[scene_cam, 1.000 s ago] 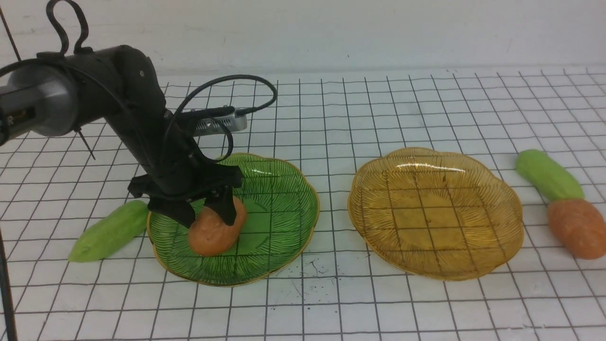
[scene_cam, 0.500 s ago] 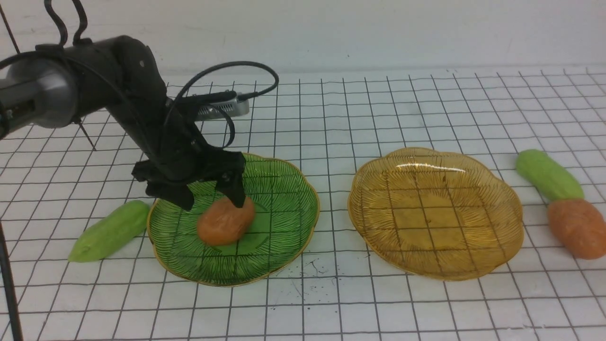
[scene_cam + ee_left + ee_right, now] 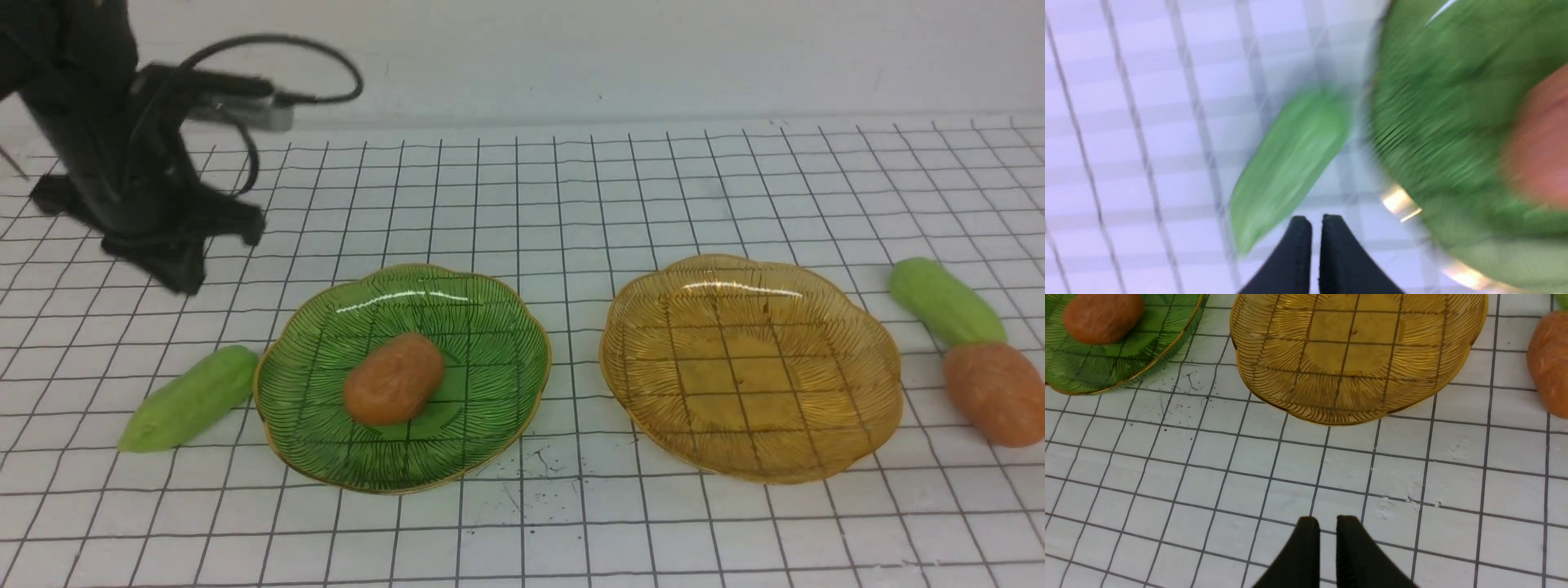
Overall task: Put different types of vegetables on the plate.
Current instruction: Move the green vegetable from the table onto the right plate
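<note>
Here the left end effector [image 3: 1316,222] hangs above the desk [image 3: 571,204] at about ten o'clock from the green plate [image 3: 490,327]. Its two black fingers are pressed together and grip nothing, and the front view shows it only as a dark blur. One orange-brown potato [image 3: 393,389] lies on its side in the hollow of the green plate, a little toward nine o'clock of the plate's centre. A light green cucumber [image 3: 189,398] lies flat on the desk at that plate's nine o'clock, one tapered end just beside the gold rim; whether it touches the rim I cannot tell. The amber plate [image 3: 751,367] sits at three o'clock from the green one, with a strip of desk between them. At the amber plate's three o'clock, a second cucumber [image 3: 943,302] and a second potato [image 3: 992,394] lie on the desk end to end, touching, the cucumber toward twelve o'clock and the potato toward six. The right end effector [image 3: 1328,522] hovers over the gridded desk at the amber plate's six o'clock, its fingers drawn close with only a thin slit between them, pinching nothing
</note>
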`<act>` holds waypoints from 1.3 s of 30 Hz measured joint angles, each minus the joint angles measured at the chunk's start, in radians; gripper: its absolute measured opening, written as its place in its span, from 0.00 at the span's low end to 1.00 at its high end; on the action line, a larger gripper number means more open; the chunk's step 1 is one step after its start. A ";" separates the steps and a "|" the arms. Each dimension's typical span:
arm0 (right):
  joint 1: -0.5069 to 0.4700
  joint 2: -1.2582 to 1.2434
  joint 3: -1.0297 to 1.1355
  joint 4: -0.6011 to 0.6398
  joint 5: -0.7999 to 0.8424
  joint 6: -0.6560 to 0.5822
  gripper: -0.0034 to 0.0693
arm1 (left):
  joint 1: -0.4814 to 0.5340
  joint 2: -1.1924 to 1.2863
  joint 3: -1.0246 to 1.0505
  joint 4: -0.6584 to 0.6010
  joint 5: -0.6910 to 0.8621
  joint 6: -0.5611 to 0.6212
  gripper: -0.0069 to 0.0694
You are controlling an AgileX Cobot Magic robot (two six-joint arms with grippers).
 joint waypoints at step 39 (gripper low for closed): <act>0.000 0.000 0.000 0.000 0.001 0.000 0.12 | 0.101 0.204 0.059 -0.025 -0.058 0.195 0.54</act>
